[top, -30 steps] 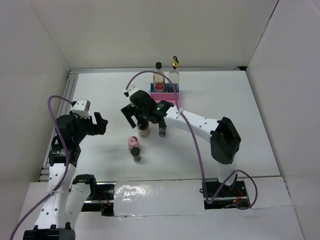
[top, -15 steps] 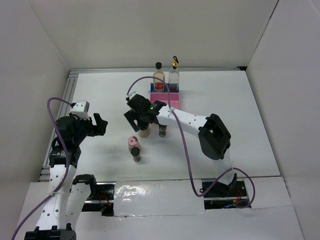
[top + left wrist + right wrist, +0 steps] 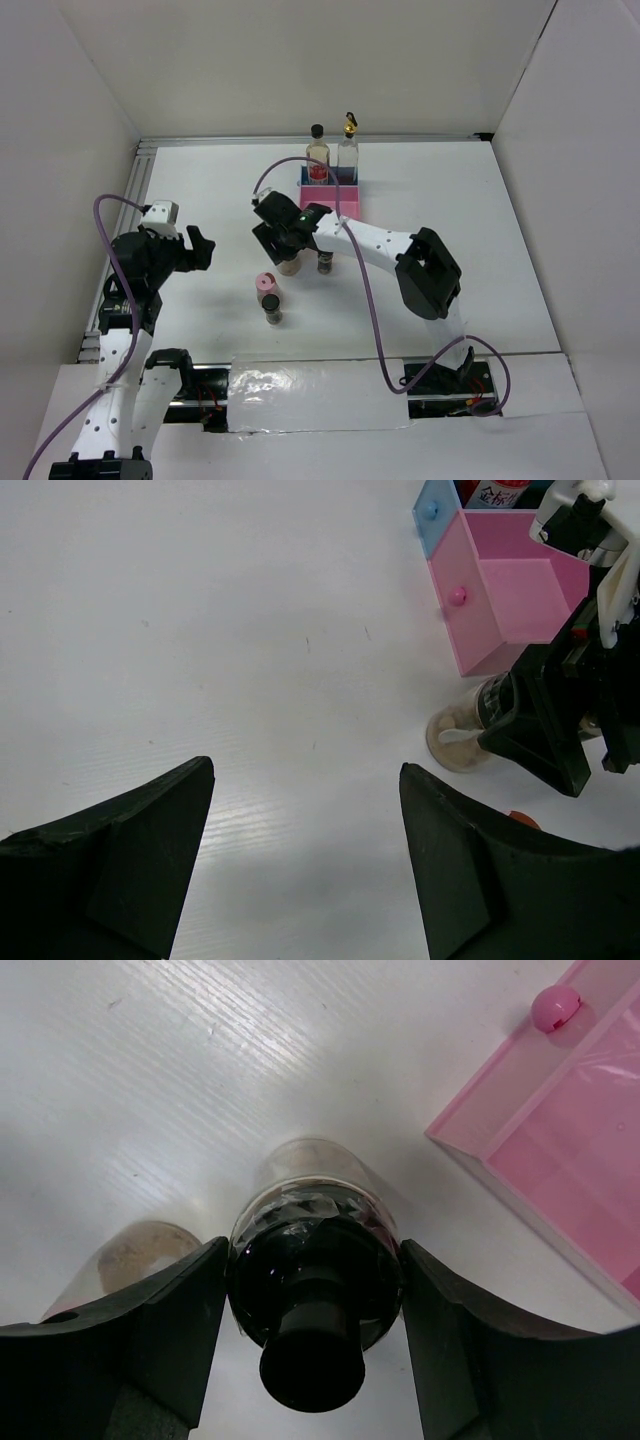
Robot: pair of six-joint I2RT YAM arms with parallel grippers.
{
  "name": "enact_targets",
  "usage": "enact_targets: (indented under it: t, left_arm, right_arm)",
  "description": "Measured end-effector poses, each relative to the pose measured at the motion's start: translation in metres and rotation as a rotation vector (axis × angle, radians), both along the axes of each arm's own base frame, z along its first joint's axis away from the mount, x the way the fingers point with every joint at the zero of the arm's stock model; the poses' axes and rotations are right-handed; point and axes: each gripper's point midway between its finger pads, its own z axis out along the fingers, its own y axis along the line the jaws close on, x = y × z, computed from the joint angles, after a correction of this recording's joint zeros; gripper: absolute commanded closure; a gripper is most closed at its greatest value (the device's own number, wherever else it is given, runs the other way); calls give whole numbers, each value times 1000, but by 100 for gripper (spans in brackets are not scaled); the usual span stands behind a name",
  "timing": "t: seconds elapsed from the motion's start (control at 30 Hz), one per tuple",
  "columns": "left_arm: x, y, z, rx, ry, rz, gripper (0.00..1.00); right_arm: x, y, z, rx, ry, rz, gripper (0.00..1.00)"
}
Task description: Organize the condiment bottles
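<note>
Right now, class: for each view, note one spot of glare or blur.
Right wrist: the black-lidded jar between the jaws looks soft, the table sharp. Left wrist: dark jaws blurred, sheen on the table. Top external: glare on the plastic sheet.

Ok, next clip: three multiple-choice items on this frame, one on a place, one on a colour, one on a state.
1. Where do the black-capped bottle and the gold-spouted bottle stand?
A. at the far side, beyond the pink tray
B. between the arm bases
C. lying at the near edge
2. What colour is the lid of the jar in the right hand?
A. pink
B. black
C. gold
3. How is the left hand?
A. shut on a jar
B. open, empty
C. shut on a tray

1 A: both stand upright past the tray.
2 B: the wrist view shows a black lid.
3 B: only table shows between its fingers.
</note>
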Motion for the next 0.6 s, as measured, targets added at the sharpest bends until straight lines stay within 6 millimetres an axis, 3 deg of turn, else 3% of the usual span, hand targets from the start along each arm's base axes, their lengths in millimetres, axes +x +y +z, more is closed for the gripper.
enact_targets:
  t: [0.07, 0.17, 0.33, 0.5, 0.6]
  left_arm:
    - [1, 0, 0, 0, -2, 0, 13]
    - [2, 0, 0, 1, -3, 0, 13]
    - [4, 0, -3, 0, 8, -1, 13]
    - [7, 1, -4, 2, 11, -4, 13]
    - [9, 0, -6, 3, 17, -7, 14]
  right_arm:
    - [-1, 2, 4, -3, -3, 15, 87]
    - [0, 12, 22, 18, -27, 37, 89]
    - [25, 24, 80, 109, -140, 3, 100]
    - [76, -12, 124, 154, -246, -160, 100]
    - [107, -45, 134, 150, -278, -272, 100]
